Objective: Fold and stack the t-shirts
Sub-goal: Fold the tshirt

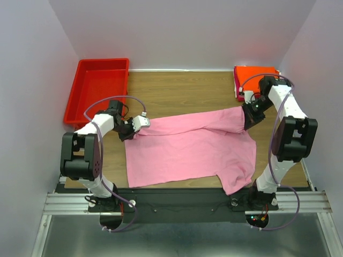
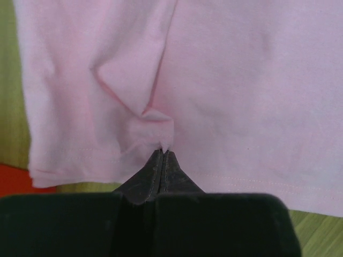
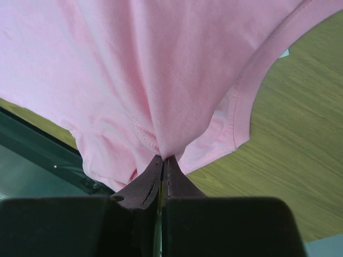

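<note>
White walls close in a wooden bench [image 1: 182,88] on three sides. A light pink t-shirt [image 1: 187,150] lies spread across the middle of it, stretched between the two arms, with one sleeve hanging over the near edge of the bench.

At the shirt's left end, the left gripper [image 1: 132,130] is closed on a pinch of the cloth; the left wrist view shows its jaws pressed together with a small peak of pink fabric [image 2: 161,134] gathered between them, just above the hem. At the shirt's far right corner, the right gripper [image 1: 248,119] is likewise clamped on the cloth, its jaws tight on a bunched fold [image 3: 161,144] beside the curved neck opening.

Well beyond the left gripper, in the far left corner, sits a red plastic tray [image 1: 80,96]. Just behind the right gripper, in the far right corner, lies a folded bright orange t-shirt [image 1: 252,75], partly hidden by the right arm.
</note>
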Controlling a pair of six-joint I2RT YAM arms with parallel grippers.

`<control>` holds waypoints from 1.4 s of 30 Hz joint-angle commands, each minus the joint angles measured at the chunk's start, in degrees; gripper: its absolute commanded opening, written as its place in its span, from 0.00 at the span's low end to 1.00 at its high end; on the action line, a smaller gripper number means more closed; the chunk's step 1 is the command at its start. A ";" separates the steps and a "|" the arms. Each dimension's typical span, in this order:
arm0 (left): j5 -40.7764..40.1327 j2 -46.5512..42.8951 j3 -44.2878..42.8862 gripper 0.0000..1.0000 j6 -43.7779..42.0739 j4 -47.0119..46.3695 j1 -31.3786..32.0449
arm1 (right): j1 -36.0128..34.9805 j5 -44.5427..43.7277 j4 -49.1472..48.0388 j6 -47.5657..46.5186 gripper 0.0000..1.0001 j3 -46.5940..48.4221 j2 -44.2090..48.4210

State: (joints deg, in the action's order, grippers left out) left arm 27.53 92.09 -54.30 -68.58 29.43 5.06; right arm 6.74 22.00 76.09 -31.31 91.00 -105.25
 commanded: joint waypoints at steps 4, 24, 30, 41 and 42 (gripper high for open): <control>3.32 -5.61 -6.16 0.00 -0.59 5.11 -1.98 | 0.82 0.68 3.45 -0.86 0.01 3.13 0.66; 5.43 -8.42 -10.82 0.00 -7.70 12.58 -6.47 | 0.82 -2.40 3.53 -2.35 0.01 -2.58 12.96; 5.61 -9.39 -11.17 0.00 -10.00 15.13 -6.99 | 0.82 -3.54 3.45 -2.70 0.01 -6.18 13.14; 2.36 -7.63 -4.94 0.00 -11.41 12.68 -6.99 | 0.82 -5.65 3.36 -4.20 0.01 -10.14 9.28; 2.09 -7.54 -4.50 0.00 -11.32 12.23 -6.99 | 0.82 -5.83 3.27 -4.46 0.01 -10.40 8.67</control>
State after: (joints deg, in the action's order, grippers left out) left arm 30.76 85.10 -60.80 -78.98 42.19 -1.61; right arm 7.14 17.65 76.47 -34.22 81.58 -95.35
